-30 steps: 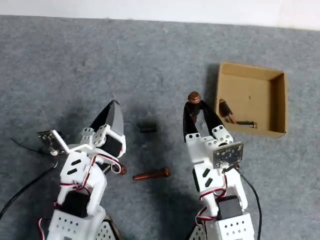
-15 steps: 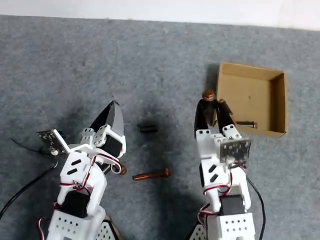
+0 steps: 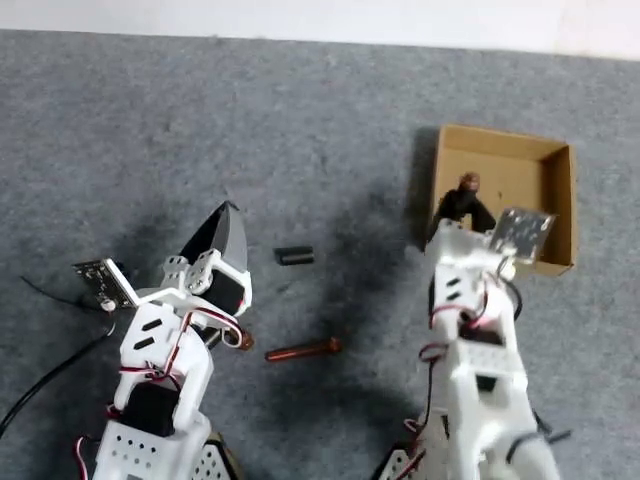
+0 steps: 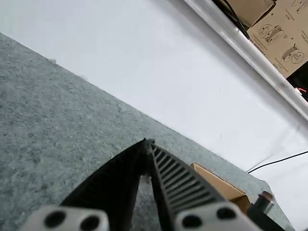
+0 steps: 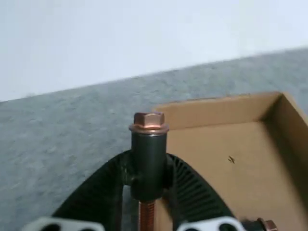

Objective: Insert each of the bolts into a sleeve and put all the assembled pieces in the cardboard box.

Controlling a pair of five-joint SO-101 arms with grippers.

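My right gripper [image 3: 462, 205] is shut on an assembled piece [image 5: 148, 159], a copper bolt in a black sleeve held upright, over the near left part of the cardboard box [image 3: 555, 205]. The bolt's copper head [image 3: 468, 183] tops the gripper in the high view. The box [image 5: 226, 144] lies just beyond the piece in the right wrist view, with another assembled piece [image 5: 262, 224] in it. A loose black sleeve [image 3: 294, 256] and a loose copper bolt [image 3: 303, 350] lie on the grey mat between the arms. My left gripper [image 3: 229, 215] is shut and empty, left of the sleeve; its fingers [image 4: 144, 159] meet at the tips.
Grey mat [image 3: 300, 120] covers the table; a white wall [image 4: 144, 62] rises behind it. The box's far corner [image 4: 216, 185] and the held bolt's head [image 4: 265, 197] show in the left wrist view. Open mat lies beyond the loose sleeve.
My right arm has carried the assembled piece to the right and away, from the mat left of the box to over the box's near left part. The left arm has stayed still.
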